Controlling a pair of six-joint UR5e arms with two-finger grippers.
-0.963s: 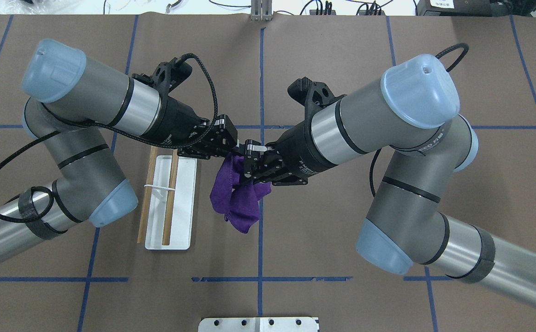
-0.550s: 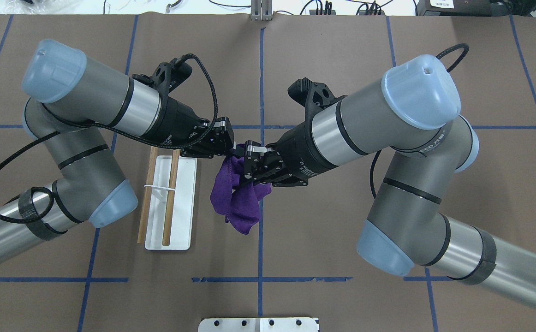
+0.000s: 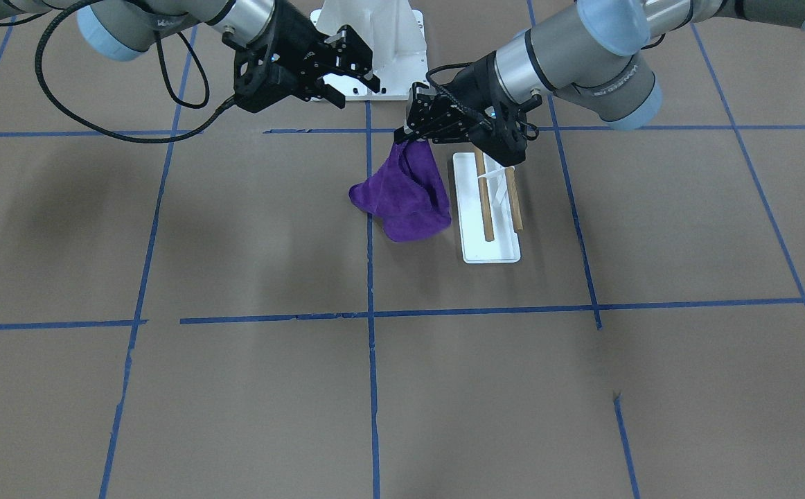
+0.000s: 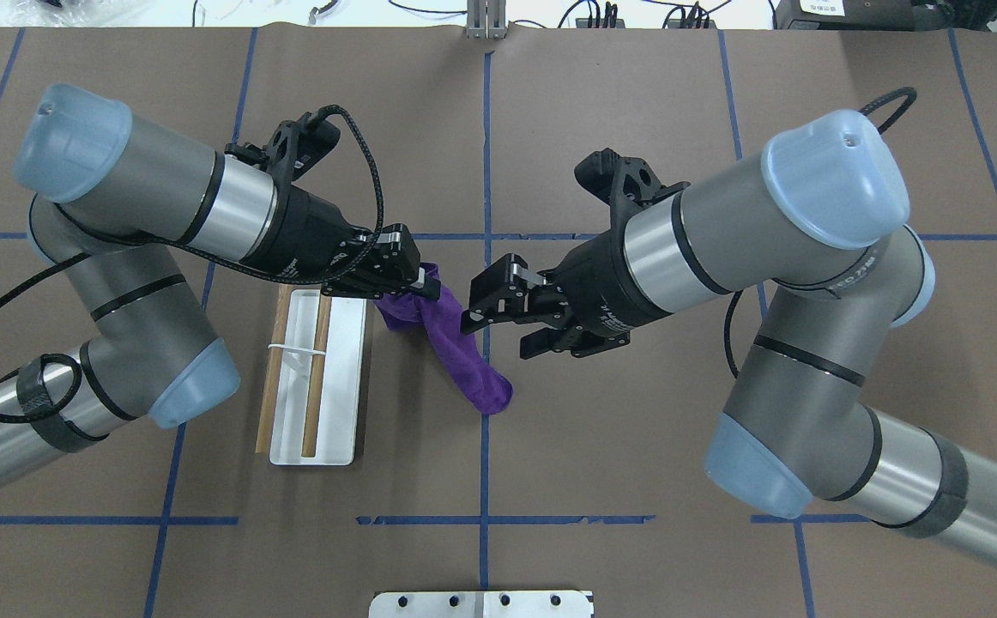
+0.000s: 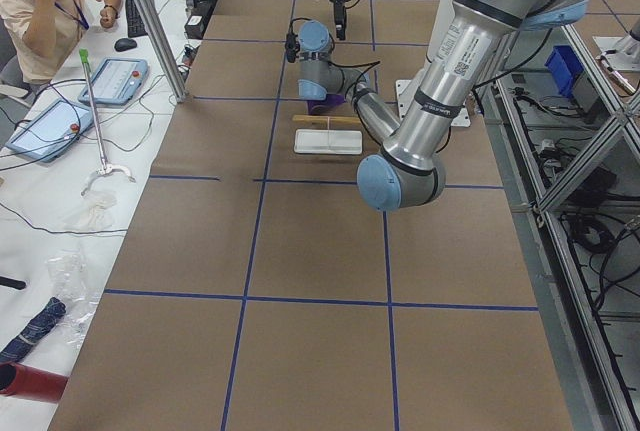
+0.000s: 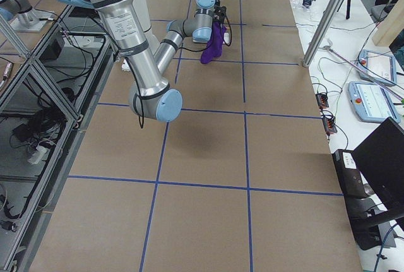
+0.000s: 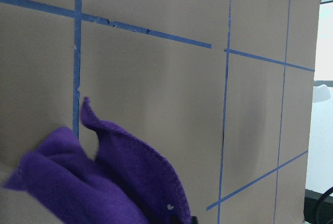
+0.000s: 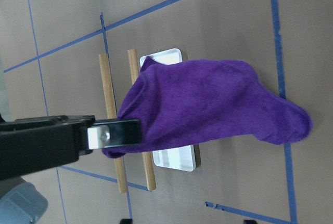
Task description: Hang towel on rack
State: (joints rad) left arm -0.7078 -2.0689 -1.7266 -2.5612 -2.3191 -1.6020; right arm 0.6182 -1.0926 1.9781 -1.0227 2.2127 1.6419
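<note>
Overhead: left fingers [image 4: 404, 285] pinch the purple towel [image 4: 457, 365] hanging below, right fingers [image 4: 483, 307] spread; right wrist view alone frames towel against rack [image 8: 105, 86].

Whole table [image 4: 619, 481] is wrapped in brown paper with a blue tape grid [image 4: 483, 549] on it. A white bench [image 5: 40, 221] runs along the table's long side. A person [image 5: 45, 11] sits there by two tablet-style pendants [image 5: 112, 79], and a monitor [image 6: 379, 158] sits further along. An aluminium post [image 5: 150, 26] stands at the table's edge. On the table's opposite side there's metal framing [image 5: 585, 181] with loose cables. The light is bright and even.
</note>
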